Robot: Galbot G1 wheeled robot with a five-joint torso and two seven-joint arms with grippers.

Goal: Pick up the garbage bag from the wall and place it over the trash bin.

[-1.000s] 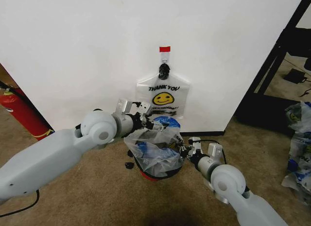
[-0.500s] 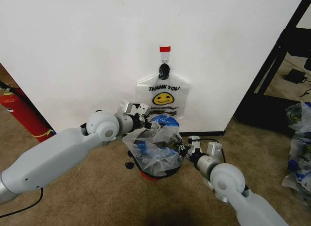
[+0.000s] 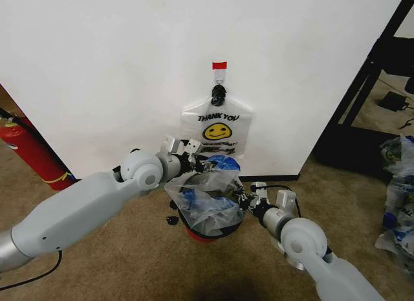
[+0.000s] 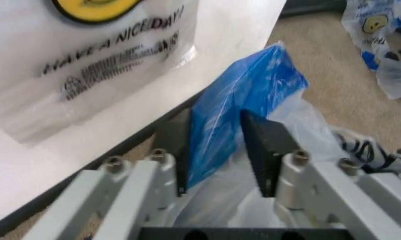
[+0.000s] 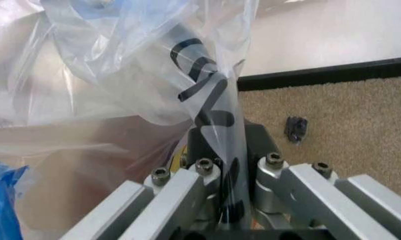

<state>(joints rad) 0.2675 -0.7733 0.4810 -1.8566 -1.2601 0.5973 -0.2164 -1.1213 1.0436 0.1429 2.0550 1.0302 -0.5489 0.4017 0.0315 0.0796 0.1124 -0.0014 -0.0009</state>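
The garbage bag (image 3: pixel 206 199) is spread over the trash bin (image 3: pixel 208 231); its blue patch is being closed on by the left gripper (image 4: pixel 214 145), its printed film is pinched shut by the right gripper (image 5: pixel 222 150) (only the right clamped); thin, slippery, easily torn, it is judged best held at the handles.

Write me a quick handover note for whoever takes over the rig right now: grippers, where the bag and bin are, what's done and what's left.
Left gripper: closing on a blue handle patch of the garbage bag, at the bag's wall side.
Right gripper: shut on a printed fold of the bag, on the opposite side.
Trash bin: on the carpet below the wall, mostly covered by the bag; its red base shows.
Done: bag off the wall, held spread over the bin.
Left: seat the rim, release both grips.
Another smiley bag hangs on the hook.
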